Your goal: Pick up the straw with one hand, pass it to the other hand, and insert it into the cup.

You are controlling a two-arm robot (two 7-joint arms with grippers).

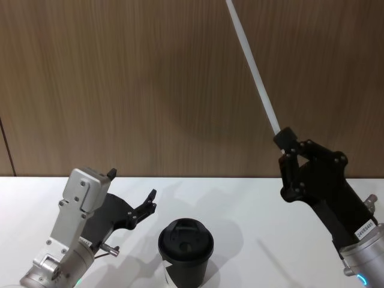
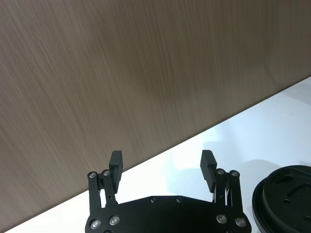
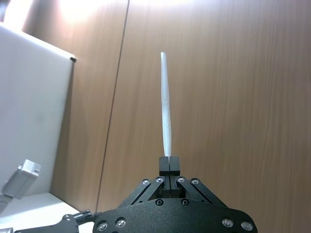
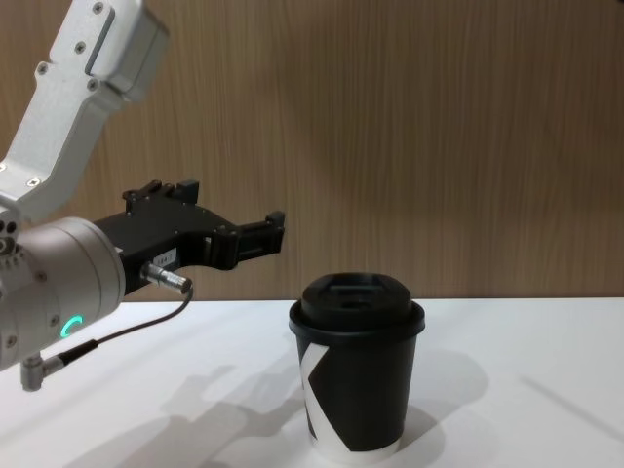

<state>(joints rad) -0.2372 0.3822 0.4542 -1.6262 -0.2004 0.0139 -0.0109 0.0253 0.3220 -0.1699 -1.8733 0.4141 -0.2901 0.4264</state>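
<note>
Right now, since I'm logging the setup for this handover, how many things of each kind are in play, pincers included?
Thin white paper straw: 1
Black paper cup with domed black plastic lid: 1
Black two-finger pincers: 2 (left pincer open beside the cup, right pincer raised and shut on the straw)
Total: 4

Left tool (image 1: 133, 185) sits low, fingers spread wide; right tool (image 1: 285, 138) is raised, pinched tight.
</note>
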